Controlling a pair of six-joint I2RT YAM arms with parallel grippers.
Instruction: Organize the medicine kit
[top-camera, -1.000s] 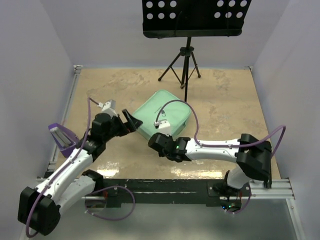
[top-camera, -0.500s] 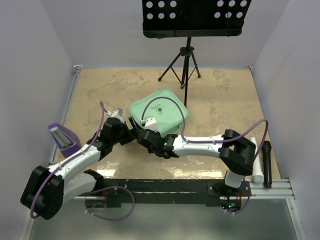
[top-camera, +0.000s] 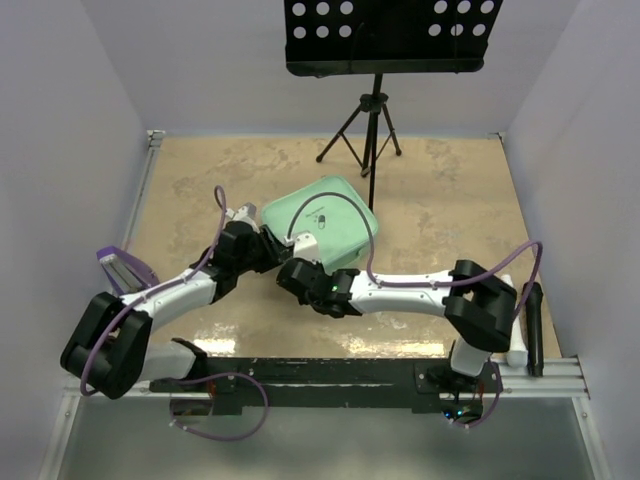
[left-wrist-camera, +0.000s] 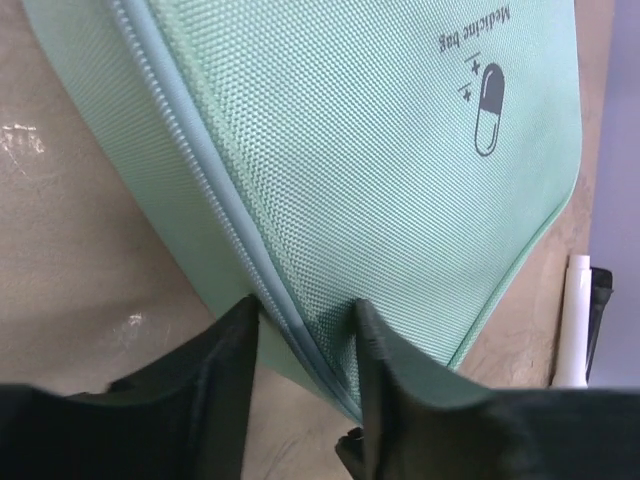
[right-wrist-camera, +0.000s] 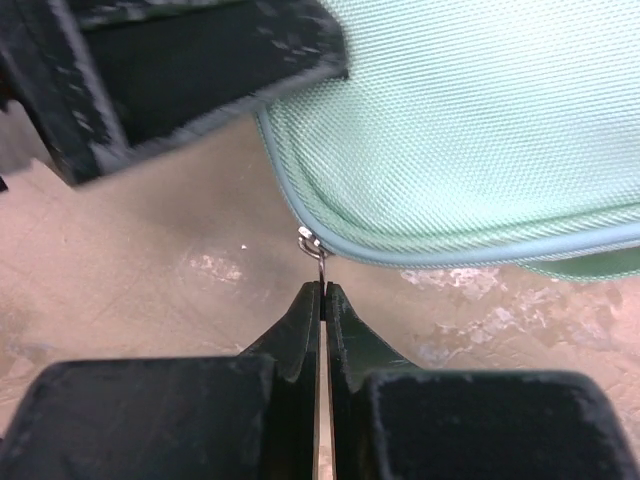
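The medicine kit (left-wrist-camera: 350, 150) is mint-green weave with a dark grey pill logo (left-wrist-camera: 487, 110), the table (top-camera: 450, 200) mottled beige.

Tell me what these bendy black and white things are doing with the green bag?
They are two robot arms with pincher hands. One picture looks down from above; the other two come from cameras on the wrists. On the table lies the medicine kit, a mint-green zip bag. The left gripper pinches its corner edge. The right gripper is shut on the little metal zipper pull. A purple holder and a music stand are there too.
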